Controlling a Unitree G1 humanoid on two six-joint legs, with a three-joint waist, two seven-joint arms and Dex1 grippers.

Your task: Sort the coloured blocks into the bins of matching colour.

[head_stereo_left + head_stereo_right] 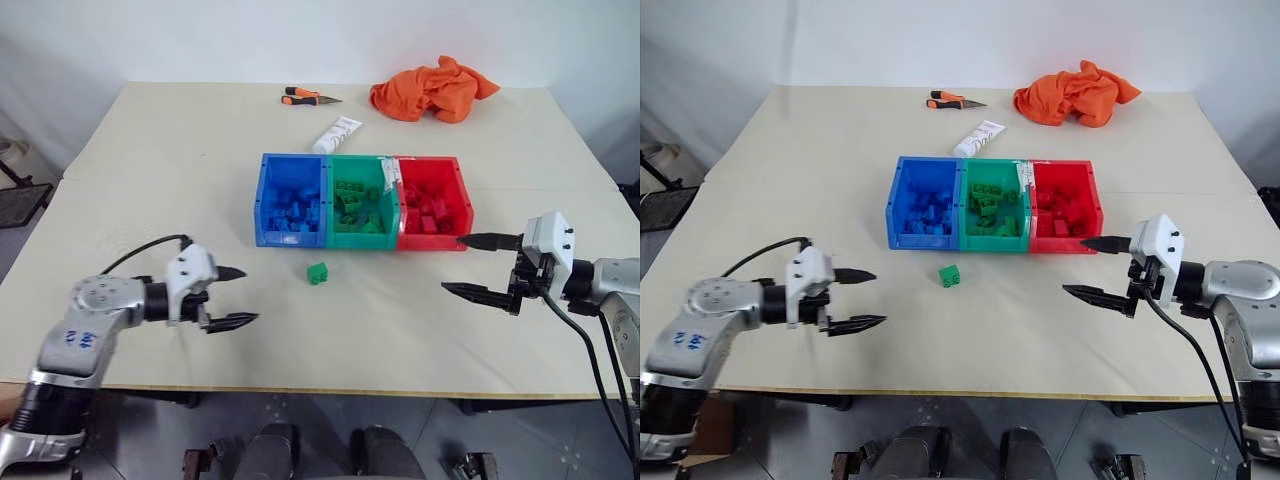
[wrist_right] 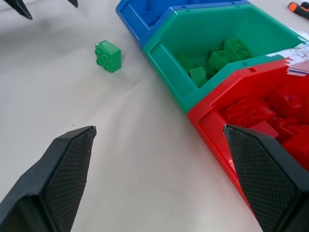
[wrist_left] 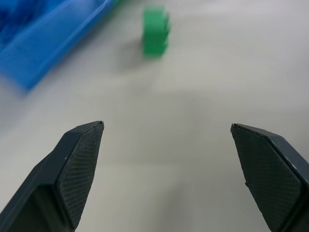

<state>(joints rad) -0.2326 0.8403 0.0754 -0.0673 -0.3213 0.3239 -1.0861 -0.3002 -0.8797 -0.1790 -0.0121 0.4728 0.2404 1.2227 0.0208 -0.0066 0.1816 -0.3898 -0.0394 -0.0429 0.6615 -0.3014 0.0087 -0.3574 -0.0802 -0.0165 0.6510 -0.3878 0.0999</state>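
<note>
Three joined bins stand mid-table: blue bin (image 1: 262, 205), green bin (image 1: 333, 170) and red bin (image 1: 459, 205), each holding several bricks of its own colour. One green block (image 1: 317, 272) lies alone on the table just in front of the blue bin's right end; it also shows as the green block (image 3: 155, 32) and the green block (image 2: 108, 55). My left gripper (image 1: 238, 297) hovers open and empty to the left of that block. Open and empty too, my right gripper (image 1: 478, 265) hangs by the red bin's front right corner.
An orange cloth (image 1: 434, 88) lies at the far right of the table. A white tube (image 1: 336, 134) rests behind the bins, and orange-handled pliers (image 1: 306, 97) sit farther back. The table's front edge (image 1: 330, 390) runs close below both grippers.
</note>
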